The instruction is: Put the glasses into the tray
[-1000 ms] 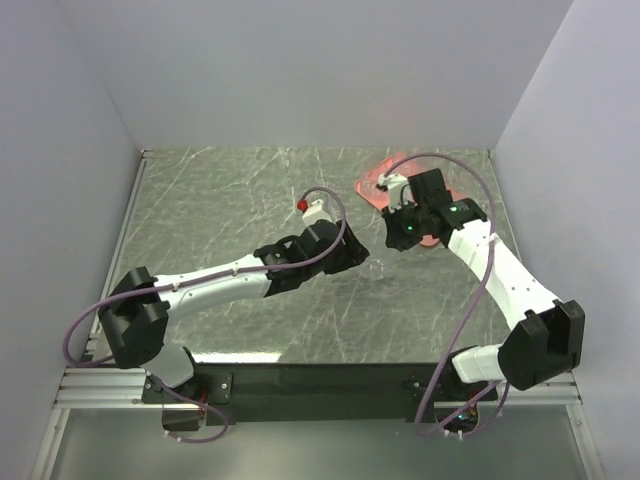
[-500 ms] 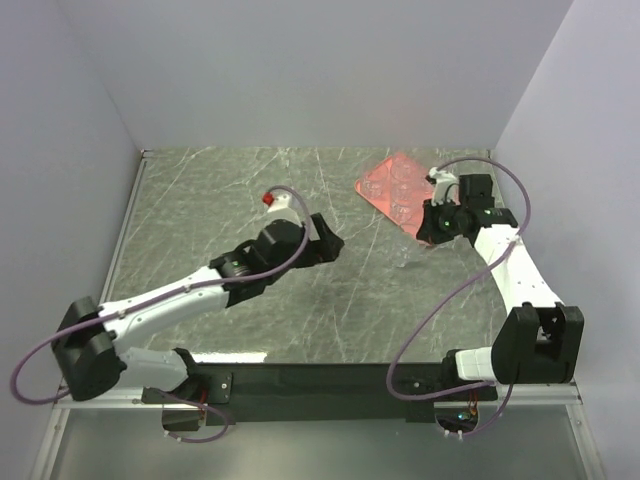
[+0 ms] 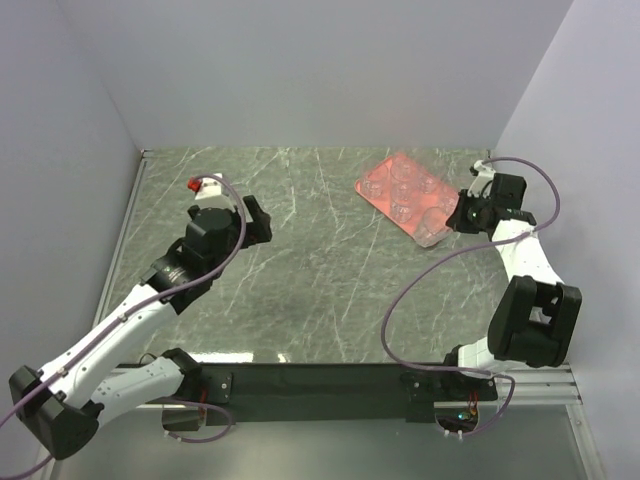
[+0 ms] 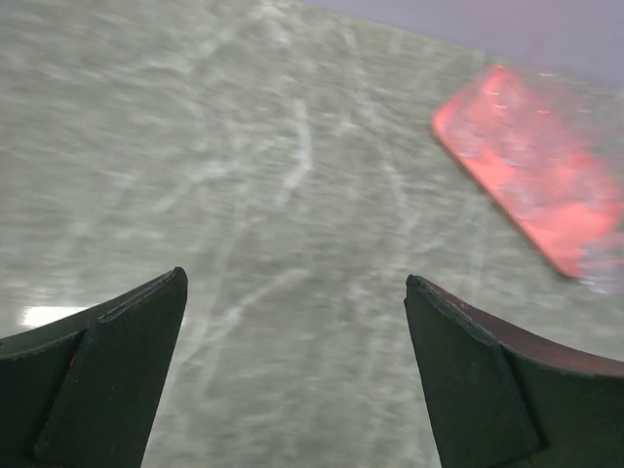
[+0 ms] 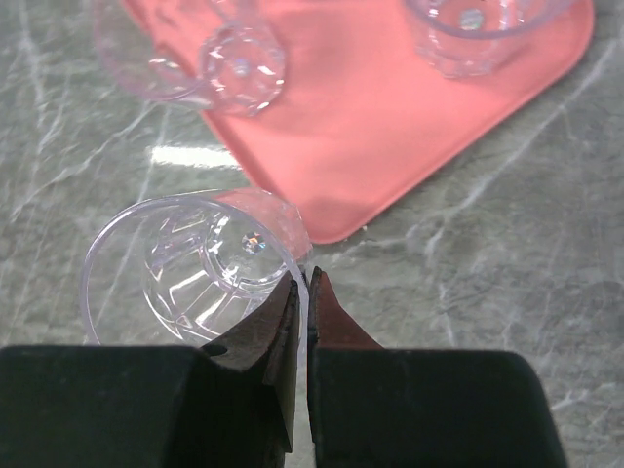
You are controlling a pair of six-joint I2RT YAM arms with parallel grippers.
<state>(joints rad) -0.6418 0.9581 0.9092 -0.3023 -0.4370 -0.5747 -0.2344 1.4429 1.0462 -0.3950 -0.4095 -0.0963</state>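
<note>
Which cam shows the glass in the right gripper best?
Right wrist: the glass is close up, its rim pinched by the right gripper, at the tray corner. Top external shows a faint clear blob; left wrist only a blurred tray.

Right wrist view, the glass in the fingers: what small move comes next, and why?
Probably carry the glass a little forward over the bare pink part of the tray, then lower it. The right gripper is shut on its wall, and it is mostly over the table by the tray's corner.
</note>
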